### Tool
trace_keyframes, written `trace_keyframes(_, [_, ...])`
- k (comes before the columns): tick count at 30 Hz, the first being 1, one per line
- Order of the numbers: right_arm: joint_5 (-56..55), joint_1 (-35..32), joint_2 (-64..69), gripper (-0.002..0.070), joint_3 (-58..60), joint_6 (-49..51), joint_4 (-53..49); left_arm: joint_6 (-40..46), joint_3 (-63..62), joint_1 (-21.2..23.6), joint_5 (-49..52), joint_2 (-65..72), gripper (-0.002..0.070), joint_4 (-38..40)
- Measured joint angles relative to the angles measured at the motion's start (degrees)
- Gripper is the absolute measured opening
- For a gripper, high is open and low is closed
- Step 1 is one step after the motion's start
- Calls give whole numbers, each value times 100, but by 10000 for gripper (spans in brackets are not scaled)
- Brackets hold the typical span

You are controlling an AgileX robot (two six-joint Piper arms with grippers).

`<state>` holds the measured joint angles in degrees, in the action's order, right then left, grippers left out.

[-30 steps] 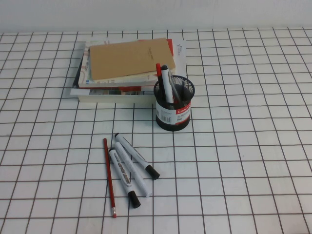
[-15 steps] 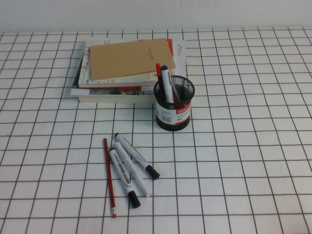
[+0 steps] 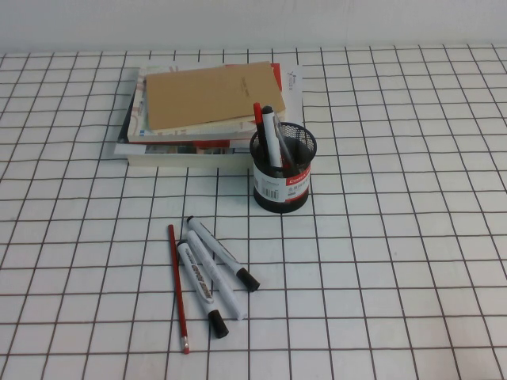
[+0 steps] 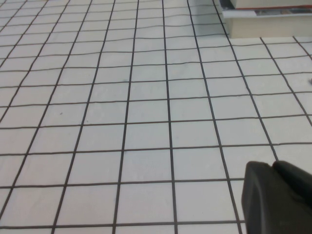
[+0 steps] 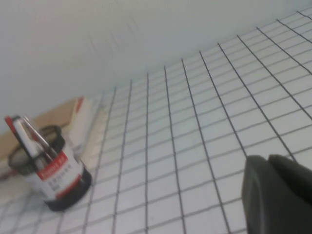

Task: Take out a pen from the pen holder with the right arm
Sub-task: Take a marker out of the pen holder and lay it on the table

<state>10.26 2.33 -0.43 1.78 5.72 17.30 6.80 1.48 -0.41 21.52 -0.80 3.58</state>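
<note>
We saw the right gripper point(image 5: 278, 195) closed, well apart from the mid-frame pen holder point(image 3: 283, 178). Its pens point(image 3: 272, 138) stood near-upright. The left gripper point(image 4: 275, 197) hovered over the table point(image 4: 146, 122).

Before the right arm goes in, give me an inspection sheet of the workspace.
Surface: white gridded table.
Job's things: black mesh pen holder upright, holding a red pen and a black-capped marker.
Clutter: stack of books behind the holder, to its left; three markers and a red pencil lying in front.
Grippers: left tool over bare table; right tool shut, apart from the holder; neither in the high view.
Cables: nothing seen.
Surroundings: plain white wall behind the table.
</note>
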Motion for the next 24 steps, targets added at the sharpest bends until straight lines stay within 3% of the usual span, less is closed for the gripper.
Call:
trace_keyframes(5, [-657,0,0,-15,0,0,953,0,0,0,0,0,-4,0])
trace_keyframes(13, [-1026,0,0,-15,0,15,1292,0,0,0,0,0,-5,0])
trace_keyframes(18, [-146,0,47,-15,-313,15,1618,0,0,0,0,0,-4,0])
trace_keyframes(24, [1468,0,1083,-15,-1514,5,1304,0,0,0,0,0,-5,0])
